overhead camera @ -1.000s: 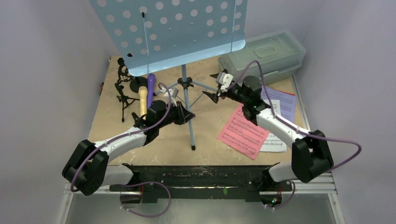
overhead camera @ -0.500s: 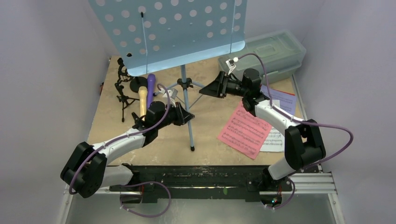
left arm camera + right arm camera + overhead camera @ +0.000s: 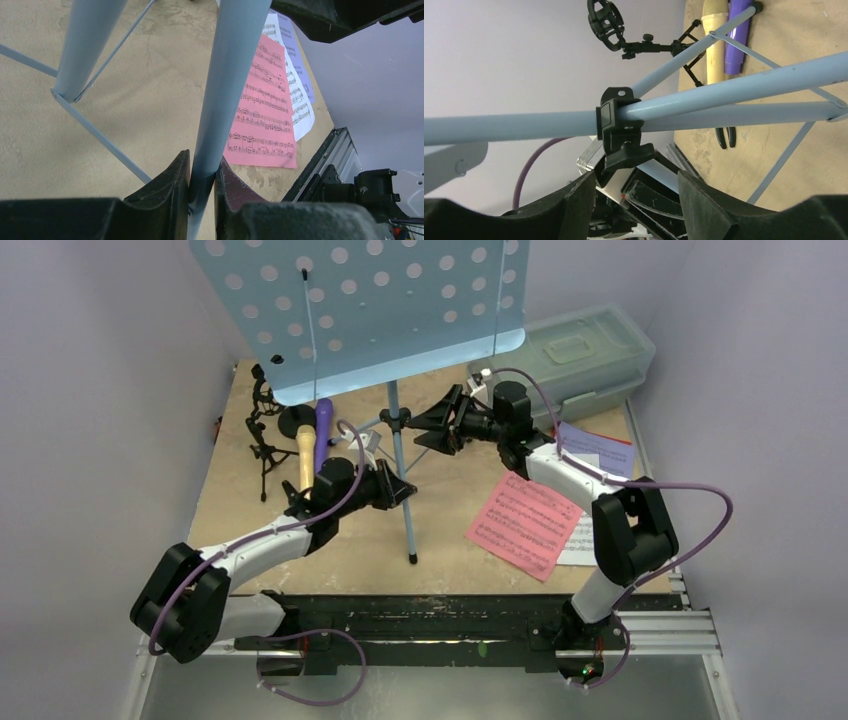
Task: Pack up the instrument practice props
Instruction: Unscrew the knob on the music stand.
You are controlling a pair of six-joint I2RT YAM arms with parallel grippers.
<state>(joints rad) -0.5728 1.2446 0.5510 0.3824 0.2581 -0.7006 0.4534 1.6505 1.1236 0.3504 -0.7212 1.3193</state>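
Observation:
The pale-blue perforated music rack stands on its tripod at the table's middle. My left gripper is shut on one tripod leg, low down, in the left wrist view. My right gripper is open beside the black clamp collar on the pole. In the right wrist view the collar's knob sits just above the gap between the jaws. Purple mic, tan mic, round-base holder and ring tripod holder lie at the left. Pink, white and lavender pages lie at the right.
The translucent grey-green lidded box sits shut at the back right, behind my right arm. Purple walls close in the table on the left, back and right. The black rail with the arm bases runs along the near edge.
My right gripper has moved a little left to the rack's clamp collar, its wrist turning on the way. My left gripper has kept its hold on the leg.

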